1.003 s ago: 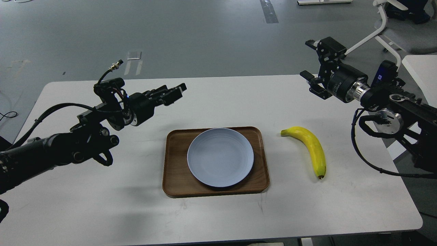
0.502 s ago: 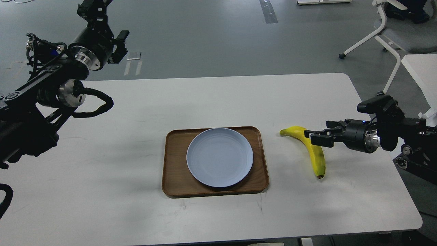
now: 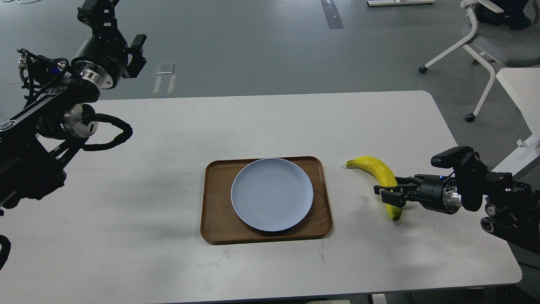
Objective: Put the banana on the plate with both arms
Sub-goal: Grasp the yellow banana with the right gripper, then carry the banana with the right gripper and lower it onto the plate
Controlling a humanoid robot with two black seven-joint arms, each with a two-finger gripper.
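Note:
The yellow banana (image 3: 378,169) lies on the white table (image 3: 270,122), right of the tray, stem end far and dark end near. My right gripper (image 3: 389,195) is low at the banana's near half, closed on it, one finger on each side; the banana still rests on the table. The pale blue-grey plate (image 3: 272,194) sits empty on the brown wooden tray (image 3: 215,211) at mid-table. My left gripper (image 3: 114,24) is raised high at the far left, beyond the table's far edge, open and empty.
A white office chair (image 3: 485,46) stands on the floor at the back right. Another white tabletop (image 3: 521,88) shows at the right edge. The near right table corner is by my right arm.
My right gripper has dropped and moved toward the banana's near half, with its fingers now astride it. My left arm has drawn slightly further left. The banana has not moved.

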